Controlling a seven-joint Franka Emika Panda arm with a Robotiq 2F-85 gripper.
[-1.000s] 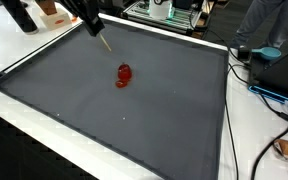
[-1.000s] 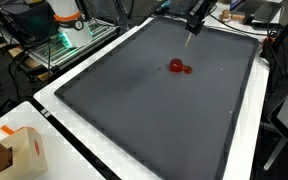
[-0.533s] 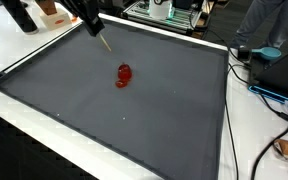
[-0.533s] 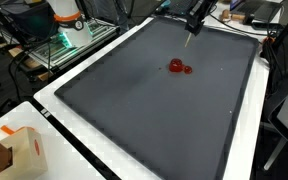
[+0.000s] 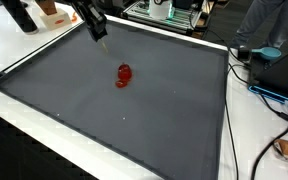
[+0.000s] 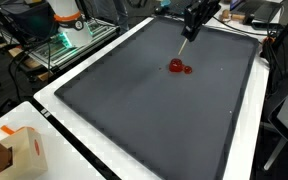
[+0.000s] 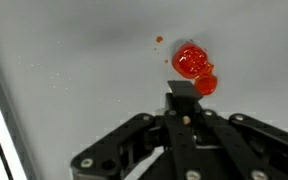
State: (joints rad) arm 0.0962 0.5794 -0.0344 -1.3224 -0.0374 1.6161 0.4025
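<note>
red blob (image 7: 192, 64): glossy, translucent | mat (image 5: 154, 120): matt, smooth | end effector (image 7: 182, 100): matt black plastic | stick (image 6: 186, 48): pale, wood-like

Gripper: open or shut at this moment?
Shut. The gripper holds a thin stick that juts down toward the red blob; the wrist view shows it closed around the stick without a gap.

Single arm reaches in over the far edge of the surface (image 5: 134, 115). The gripper (image 5: 97, 29) hangs near a far corner, pointing down and clear of contact. Jaws are drawn together – clamped on a thin stick (image 6: 184, 50) – confirmed in the wrist view.
</note>
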